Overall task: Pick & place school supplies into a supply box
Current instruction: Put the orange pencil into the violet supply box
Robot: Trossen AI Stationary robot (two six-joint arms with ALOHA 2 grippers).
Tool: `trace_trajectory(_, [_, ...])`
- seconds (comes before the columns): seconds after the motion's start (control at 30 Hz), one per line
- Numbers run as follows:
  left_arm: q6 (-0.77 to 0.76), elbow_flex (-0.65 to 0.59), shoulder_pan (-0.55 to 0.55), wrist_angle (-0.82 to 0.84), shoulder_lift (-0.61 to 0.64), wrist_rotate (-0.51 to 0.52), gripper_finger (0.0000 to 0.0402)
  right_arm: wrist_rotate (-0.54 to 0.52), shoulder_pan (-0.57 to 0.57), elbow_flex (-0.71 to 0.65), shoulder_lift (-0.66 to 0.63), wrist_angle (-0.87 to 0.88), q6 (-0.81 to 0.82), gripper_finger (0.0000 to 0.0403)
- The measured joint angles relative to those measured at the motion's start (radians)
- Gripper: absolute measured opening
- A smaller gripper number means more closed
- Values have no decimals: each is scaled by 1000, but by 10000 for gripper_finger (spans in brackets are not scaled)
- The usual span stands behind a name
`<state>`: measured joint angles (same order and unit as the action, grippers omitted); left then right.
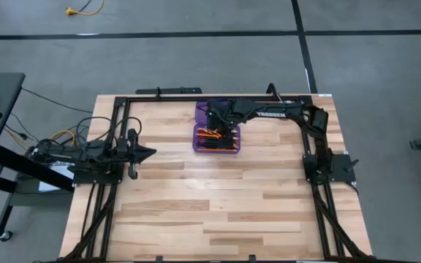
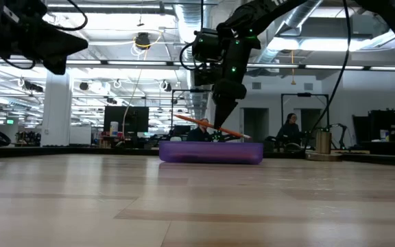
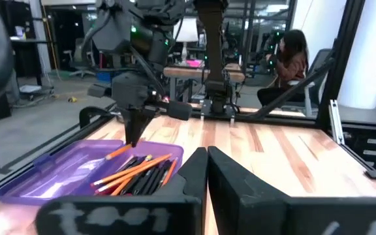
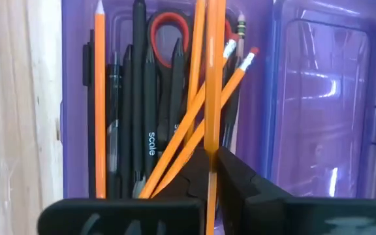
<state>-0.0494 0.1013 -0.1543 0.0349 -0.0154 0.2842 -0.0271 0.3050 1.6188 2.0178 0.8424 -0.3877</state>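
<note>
The purple supply box [image 1: 216, 139] lies open on the table's far middle, its lid [image 4: 318, 98] flat beside the tray. In the tray lie black pens [image 4: 139, 98], orange pencils [image 4: 100, 98] and red-handled scissors [image 4: 168, 23]. My right gripper [image 2: 223, 125] hangs over the tray, shut on one orange pencil [image 2: 197, 121]. My left gripper [image 1: 149, 153] waits shut and empty at the table's left side, its fingers [image 3: 207, 163] together. My right gripper pinches the orange pencil's shaft [image 4: 211, 140] between its two fingers, about the middle of its length. The fingers point down from above and lie across the pencil. The pencil is slightly tilted, just above the tray's rim [image 2: 211, 145], along the box's length.
A black metal frame [image 1: 167, 98] runs around the table's far, left and right sides. Bare wooden tabletop [image 1: 218, 204] spreads in front of the box. A person [image 3: 292, 62] sits in the room beyond the table.
</note>
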Motion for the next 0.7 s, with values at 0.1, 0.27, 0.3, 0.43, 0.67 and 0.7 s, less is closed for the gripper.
trace_trajectory(0.1, [-1, -15, 0, -3, 13, 1, 0, 1, -1, 0, 0, 9, 20, 8])
trace_trajectory(0.27, [-3, -16, 0, -4, 12, 0, 0, 1, -2, -5, 0, 17, 28, 41])
trace_trajectory(0.3, [-3, -16, 0, -4, 13, 0, 0, 1, -2, -5, 0, 16, 33, 50])
trace_trajectory(0.43, [-5, -16, 0, 2, 14, -1, 0, 1, -2, -5, 0, 11, 52, 82])
trace_trajectory(0.67, [-4, -27, 0, 14, 13, -17, 0, 2, -3, -5, 0, -9, 81, 121])
trace_trajectory(0.7, [-4, -32, 0, 12, 13, -17, 0, 4, -4, -5, 0, -7, 84, 125])
